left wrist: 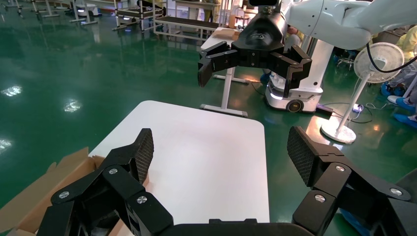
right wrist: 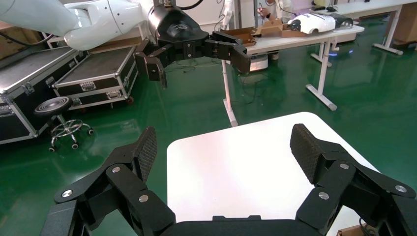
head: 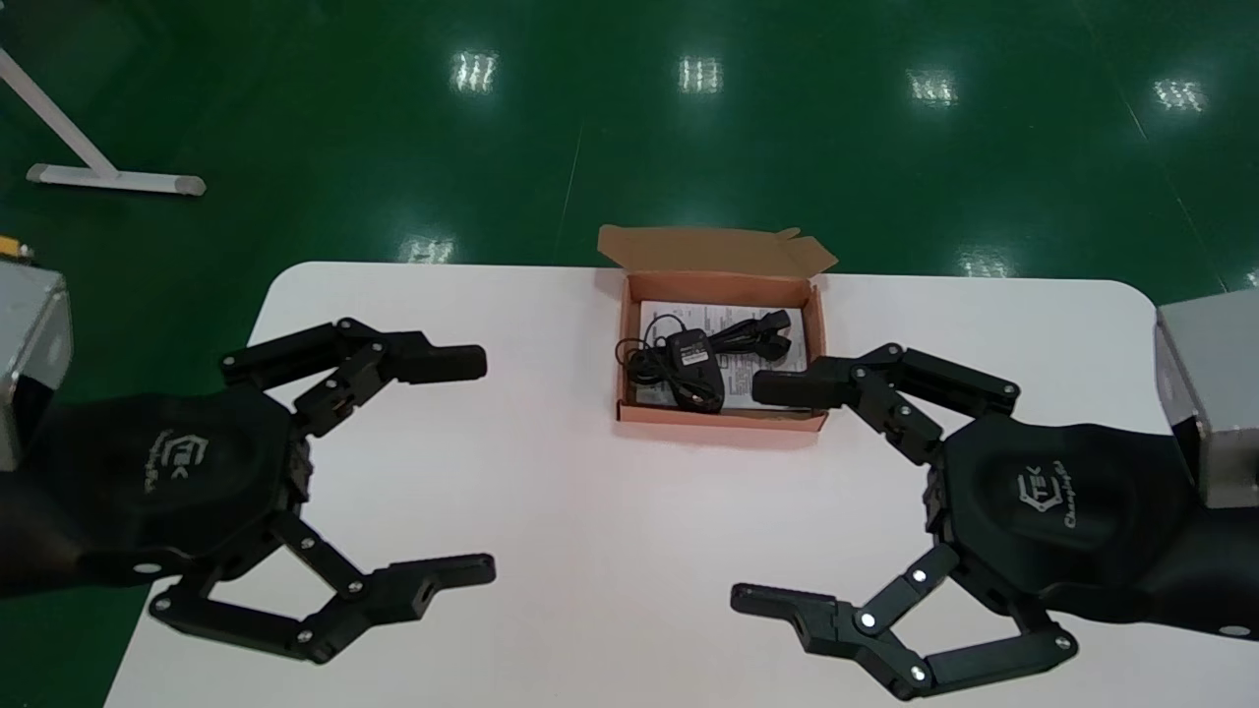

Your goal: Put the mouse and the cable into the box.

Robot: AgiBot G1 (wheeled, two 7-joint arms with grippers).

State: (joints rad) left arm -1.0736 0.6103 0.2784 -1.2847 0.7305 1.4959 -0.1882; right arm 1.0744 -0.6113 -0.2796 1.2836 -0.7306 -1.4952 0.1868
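Note:
An open brown cardboard box [head: 720, 288] stands at the far middle of the white table [head: 551, 531], its lid flap folded back. Inside lie a black mouse [head: 695, 368] and a coiled black cable [head: 746, 334] on a white printed sheet. My left gripper [head: 477, 464] hovers open over the table's left half, well apart from the box. My right gripper [head: 767, 492] is open too, its far finger [head: 802, 386] just by the box's right front corner. Both wrist views show wide jaws with nothing between them [left wrist: 221, 157] [right wrist: 223, 152]; a corner of the box [left wrist: 44, 184] shows in the left one.
Green floor surrounds the table on all sides. A white stand foot [head: 113, 179] lies on the floor at the far left. Grey arm housings [head: 1210, 393] sit at both edges of the head view. The table's near middle is bare.

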